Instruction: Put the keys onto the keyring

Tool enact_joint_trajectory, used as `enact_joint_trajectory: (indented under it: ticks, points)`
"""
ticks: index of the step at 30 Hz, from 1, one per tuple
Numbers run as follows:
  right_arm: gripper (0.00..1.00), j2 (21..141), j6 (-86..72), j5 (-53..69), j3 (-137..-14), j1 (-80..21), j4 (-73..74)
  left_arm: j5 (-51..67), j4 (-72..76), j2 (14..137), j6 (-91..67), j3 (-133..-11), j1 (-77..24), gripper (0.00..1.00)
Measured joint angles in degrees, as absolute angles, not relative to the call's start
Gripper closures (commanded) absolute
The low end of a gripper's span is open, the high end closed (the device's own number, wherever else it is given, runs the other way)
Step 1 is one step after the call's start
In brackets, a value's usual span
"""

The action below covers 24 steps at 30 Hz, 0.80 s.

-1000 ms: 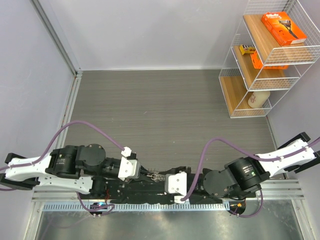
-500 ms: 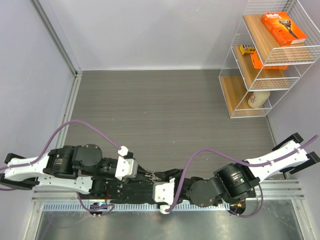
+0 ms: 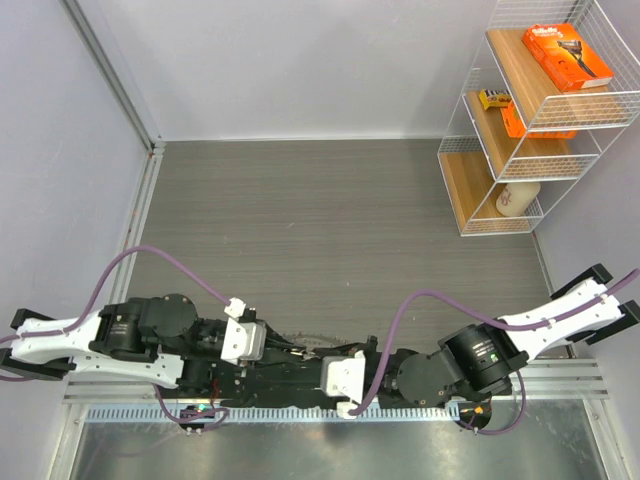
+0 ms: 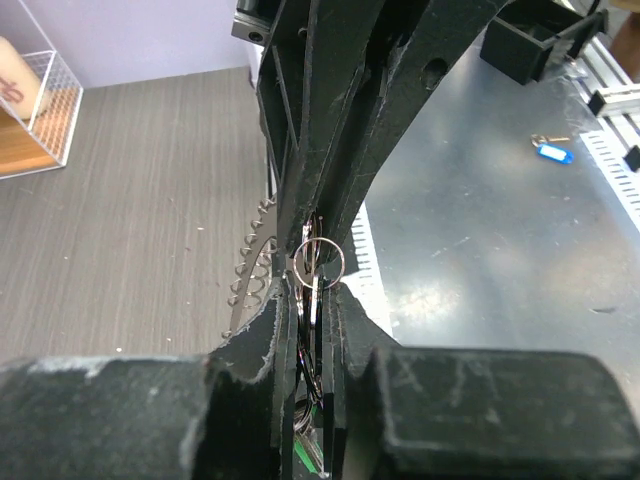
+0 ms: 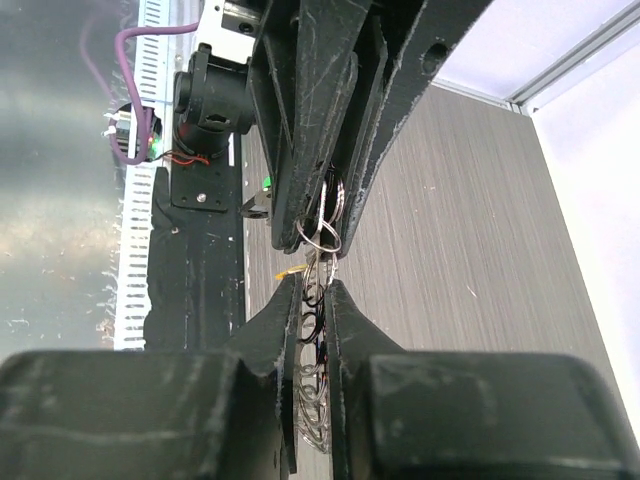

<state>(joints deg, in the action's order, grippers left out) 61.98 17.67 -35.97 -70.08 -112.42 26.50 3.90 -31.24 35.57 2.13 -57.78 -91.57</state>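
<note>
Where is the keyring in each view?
Top external: keyring low centre, between the left gripper and right gripper, barely visible.
Left wrist: centre, a thin ring at the gripper tips.
Right wrist: centre, just above the gripper tips.
Shared landmark: the grey table.

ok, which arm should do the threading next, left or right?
Right, probably. The left gripper is shut on the keyring, so it can anchor. The right gripper pinches the keyring's coil and meets the ring tip to tip, so it looks placed to do the threading.
</note>
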Motion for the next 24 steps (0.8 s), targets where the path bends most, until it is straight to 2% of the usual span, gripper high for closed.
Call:
enact_joint_trajectory:
  ticks: [6,11,24]
  points:
    - [0.95,56.7,15.4,-36.4,-62.7,-110.3,22.3,-1.1,-24.0,34.7,3.2,-52.1,-91.6,0.73]
    - [0.95,53.5,12.4,-37.1,-56.8,-106.4,20.4,-7.2,-18.6,35.0,4.2,-48.9,-91.4,0.69]
    - [0.95,51.7,10.1,-37.6,-50.2,-89.2,18.5,-25.0,-4.6,39.7,9.5,-46.6,-90.9,0.67]
